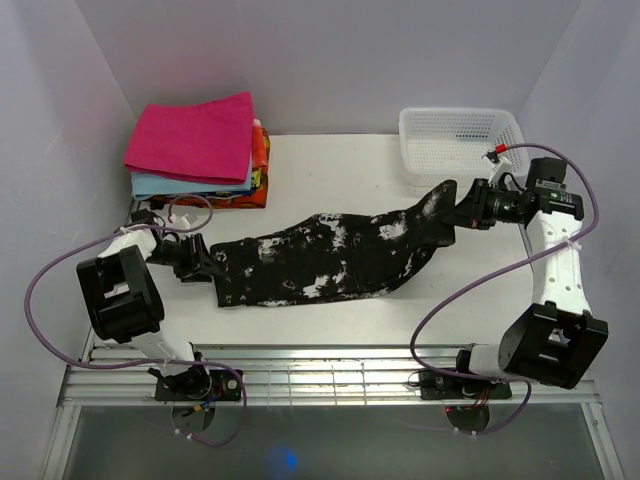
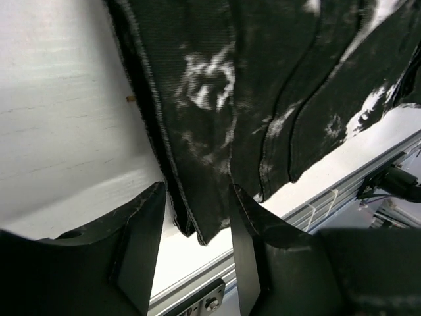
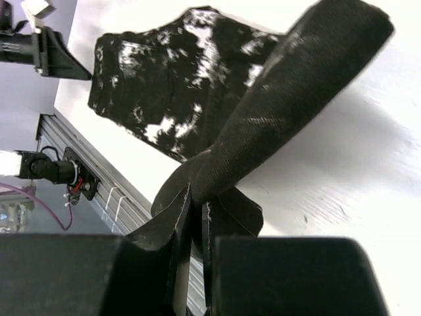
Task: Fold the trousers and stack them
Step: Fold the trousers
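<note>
The black trousers with white blotches (image 1: 330,258) lie stretched across the middle of the table. My left gripper (image 1: 203,262) is at their left end. In the left wrist view (image 2: 197,227) its jaws stand apart, with the trousers' hem edge (image 2: 197,224) between the fingers and not pinched. My right gripper (image 1: 468,208) is shut on the trousers' right end and holds it raised off the table. In the right wrist view (image 3: 197,205) the cloth (image 3: 283,112) runs out of the closed jaws as a twisted roll.
A stack of folded clothes (image 1: 195,135) with a pink piece on top stands at the back left. A white plastic basket (image 1: 460,140) stands at the back right, just behind the right gripper. A metal rail (image 1: 320,375) runs along the table's near edge.
</note>
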`<move>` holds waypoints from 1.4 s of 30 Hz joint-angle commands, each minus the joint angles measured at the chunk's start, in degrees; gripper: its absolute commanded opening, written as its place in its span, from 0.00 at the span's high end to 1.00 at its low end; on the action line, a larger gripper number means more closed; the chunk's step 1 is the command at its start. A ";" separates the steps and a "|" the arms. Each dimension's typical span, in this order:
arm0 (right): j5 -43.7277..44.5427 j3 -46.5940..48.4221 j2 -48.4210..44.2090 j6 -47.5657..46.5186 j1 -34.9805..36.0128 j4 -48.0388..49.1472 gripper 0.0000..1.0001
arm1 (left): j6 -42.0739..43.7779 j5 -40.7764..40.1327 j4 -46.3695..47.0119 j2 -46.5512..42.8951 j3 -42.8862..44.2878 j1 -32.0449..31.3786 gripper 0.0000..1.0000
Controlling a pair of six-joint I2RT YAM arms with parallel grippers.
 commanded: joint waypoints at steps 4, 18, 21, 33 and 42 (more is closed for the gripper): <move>3.24 -3.53 -5.61 16.24 12.27 17.60 0.92 | -2.02 2.65 4.52 4.09 -2.17 -0.69 0.55; 11.40 -1.96 0.44 26.72 34.07 31.76 0.92 | -10.18 8.18 14.89 5.33 -5.34 -15.97 1.00; 15.09 -0.20 3.16 25.93 39.17 31.06 0.92 | -10.72 10.19 15.42 6.12 -5.52 -18.00 1.00; 23.54 4.46 13.01 35.58 54.46 39.40 0.92 | -14.23 7.05 18.93 7.70 -7.89 -19.07 1.00; 25.65 9.99 21.71 39.55 62.73 41.95 0.92 | -14.76 8.36 19.11 9.12 -7.54 -19.07 1.00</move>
